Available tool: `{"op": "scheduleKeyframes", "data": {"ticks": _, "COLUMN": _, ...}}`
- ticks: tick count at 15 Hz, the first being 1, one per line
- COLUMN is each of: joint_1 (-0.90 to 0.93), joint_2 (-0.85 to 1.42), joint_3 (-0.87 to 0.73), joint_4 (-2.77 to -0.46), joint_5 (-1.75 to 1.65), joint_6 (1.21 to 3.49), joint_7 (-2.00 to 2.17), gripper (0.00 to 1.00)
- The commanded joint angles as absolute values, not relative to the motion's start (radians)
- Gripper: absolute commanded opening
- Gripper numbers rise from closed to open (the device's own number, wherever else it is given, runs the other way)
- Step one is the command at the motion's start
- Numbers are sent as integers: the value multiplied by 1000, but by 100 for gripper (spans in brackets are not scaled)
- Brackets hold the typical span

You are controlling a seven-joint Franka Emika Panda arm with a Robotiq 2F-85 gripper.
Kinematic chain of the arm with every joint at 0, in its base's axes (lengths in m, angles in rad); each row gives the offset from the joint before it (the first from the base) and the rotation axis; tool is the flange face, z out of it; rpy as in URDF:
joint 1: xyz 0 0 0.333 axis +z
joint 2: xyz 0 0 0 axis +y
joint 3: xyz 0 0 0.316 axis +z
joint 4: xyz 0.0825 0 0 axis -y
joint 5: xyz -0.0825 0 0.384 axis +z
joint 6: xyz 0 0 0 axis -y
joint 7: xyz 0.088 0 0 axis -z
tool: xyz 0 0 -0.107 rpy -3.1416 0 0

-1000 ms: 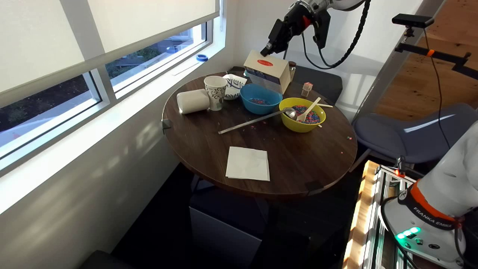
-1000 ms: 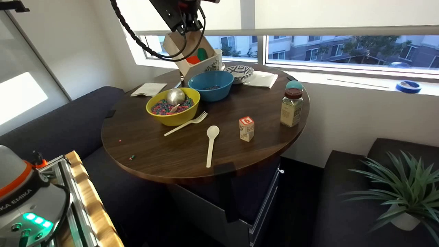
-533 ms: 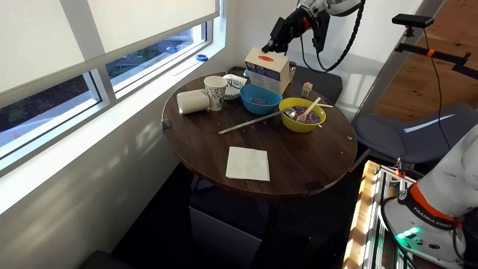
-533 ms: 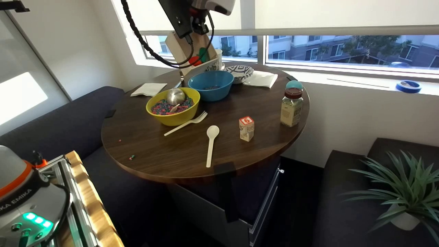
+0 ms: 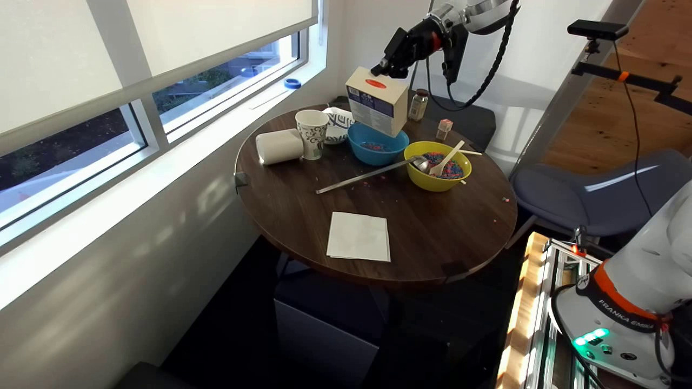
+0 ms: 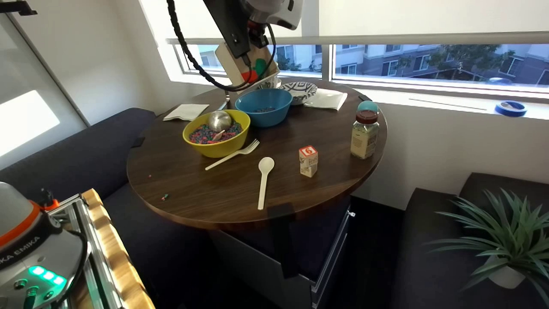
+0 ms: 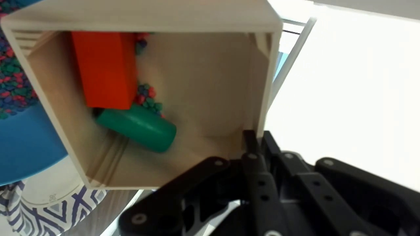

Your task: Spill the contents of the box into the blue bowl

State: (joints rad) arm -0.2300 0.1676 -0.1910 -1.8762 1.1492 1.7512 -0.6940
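1. We see the lidless rectangular cardboard box with a blue-printed face (image 5: 373,105) shifted toward nine o'clock in an exterior view. Half a second ago it hid most of the clear jar with a brown lid (image 5: 417,106), which now shows at its three o'clock.
2. Our black two-fingered gripper (image 7: 258,135) is clamped on the box's wall, between three and four o'clock of the opening in the wrist view.
3. Inside the box remain a red-orange rectangular block (image 7: 104,70) toward ten o'clock, a green cylinder (image 7: 141,126) toward half past seven, and small pink, green and blue pieces (image 7: 149,102) beside them.
4. The round blue plastic bowl (image 5: 373,157) has not moved; it lies at the box's six o'clock and already holds similar pieces, whose source we cannot tell.
5. We judge this as lining up the pour. A steeper tilt seems next; the block could drop suddenly and glance off the rim.
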Motion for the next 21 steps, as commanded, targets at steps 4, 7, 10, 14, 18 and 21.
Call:
{"op": "scheduleKeyframes", "data": {"ticks": 4, "joint_1": -221, "joint_2": 100, "joint_3": -177, "joint_4": -1958, "joint_5": 1185, "joint_6": 1769, "joint_7": -883, "gripper": 6}}
{"op": "scheduleKeyframes", "data": {"ticks": 7, "joint_1": -214, "joint_2": 47, "joint_3": -177, "joint_4": -2022, "joint_5": 1171, "joint_6": 1782, "joint_7": -1001, "gripper": 6}}
{"op": "scheduleKeyframes", "data": {"ticks": 10, "joint_1": -217, "joint_2": 0, "joint_3": -183, "joint_4": -2075, "joint_5": 1203, "joint_6": 1774, "joint_7": -1103, "gripper": 6}}
{"op": "scheduleKeyframes", "data": {"ticks": 14, "joint_1": -230, "joint_2": -37, "joint_3": -205, "joint_4": -2102, "joint_5": 1264, "joint_6": 1750, "joint_7": -1173, "gripper": 6}}
{"op": "scheduleKeyframes", "data": {"ticks": 18, "joint_1": -244, "joint_2": -14, "joint_3": -235, "joint_4": -2089, "joint_5": 1314, "joint_6": 1706, "joint_7": -1201, "gripper": 6}}
{"op": "scheduleKeyframes", "data": {"ticks": 21, "joint_1": -242, "joint_2": 0, "joint_3": -239, "joint_4": -2066, "joint_5": 1270, "joint_6": 1684, "joint_7": -1163, "gripper": 7}}
